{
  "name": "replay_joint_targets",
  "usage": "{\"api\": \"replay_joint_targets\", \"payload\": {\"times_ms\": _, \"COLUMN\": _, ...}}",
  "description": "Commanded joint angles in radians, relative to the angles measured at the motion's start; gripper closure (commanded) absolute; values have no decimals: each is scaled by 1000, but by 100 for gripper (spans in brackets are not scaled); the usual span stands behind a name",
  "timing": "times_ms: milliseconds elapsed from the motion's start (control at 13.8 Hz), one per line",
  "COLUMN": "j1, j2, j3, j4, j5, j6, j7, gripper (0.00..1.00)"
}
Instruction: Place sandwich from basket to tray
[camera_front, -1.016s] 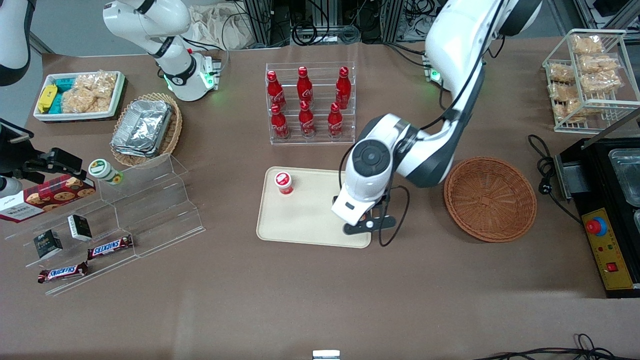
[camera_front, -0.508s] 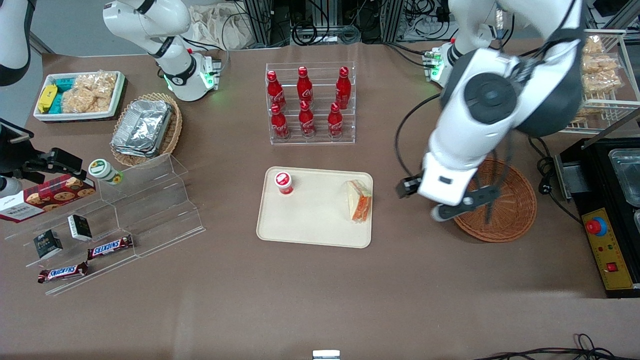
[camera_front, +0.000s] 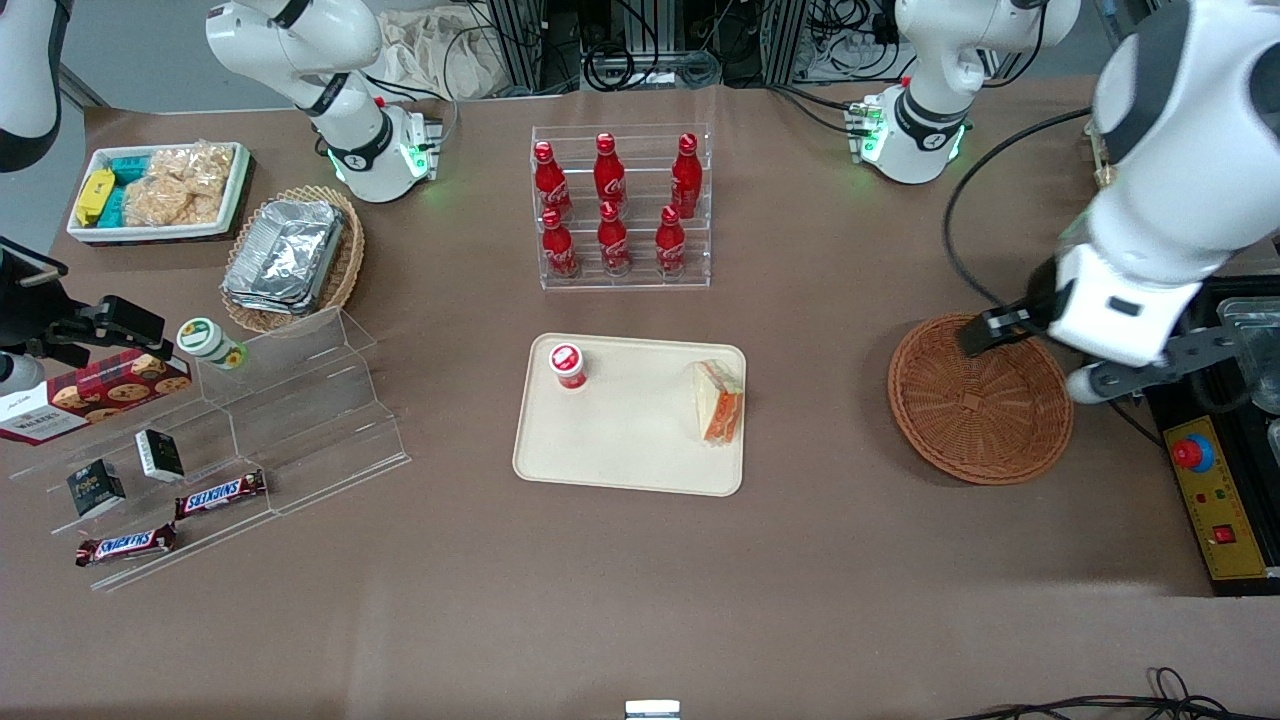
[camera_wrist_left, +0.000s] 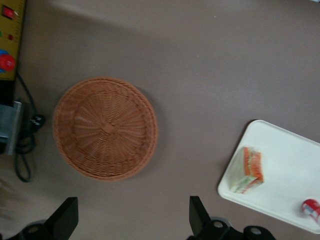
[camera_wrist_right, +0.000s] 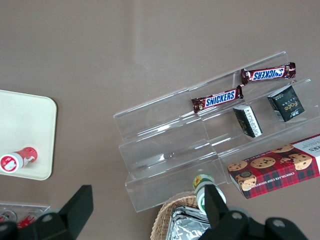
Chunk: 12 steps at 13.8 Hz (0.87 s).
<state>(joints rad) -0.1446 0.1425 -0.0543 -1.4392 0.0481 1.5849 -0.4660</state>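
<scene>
The sandwich (camera_front: 718, 402) (camera_wrist_left: 247, 170), a pale wedge with an orange-red edge, lies on the cream tray (camera_front: 628, 450) (camera_wrist_left: 292, 165), at the tray's end nearest the basket. The round reddish-brown wicker basket (camera_front: 980, 400) (camera_wrist_left: 105, 128) holds nothing. My gripper (camera_front: 1150, 365) (camera_wrist_left: 132, 215) hangs high over the basket's rim toward the working arm's end of the table. It is open, with only bare table showing between its fingers.
A small red-capped bottle (camera_front: 567, 365) also lies on the tray. A clear rack of red bottles (camera_front: 620, 210) stands farther from the front camera than the tray. A black control box with a red button (camera_front: 1192, 453) sits beside the basket.
One second ago my arm was over the tray's end. It has since swung away across the basket toward the working arm's end, leaving the sandwich lying on the tray.
</scene>
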Motion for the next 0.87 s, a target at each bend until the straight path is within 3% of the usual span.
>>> {"api": "replay_joint_targets", "payload": {"times_ms": 0, "j1": 60, "j2": -90, "j3": -10, "j4": -88, "j5": -8, "j6": -11, "j7": 127, "gripper": 0}}
{"api": "replay_joint_targets", "payload": {"times_ms": 435, "j1": 80, "j2": -152, "j3": 88, "j4": -109, "j5": -34, "j6": -83, "j7": 389, "gripper": 0}}
{"api": "replay_joint_targets", "payload": {"times_ms": 798, "j1": 94, "j2": -138, "j3": 108, "j4": -67, "j5": -51, "j6": -105, "j7": 440, "gripper": 0}}
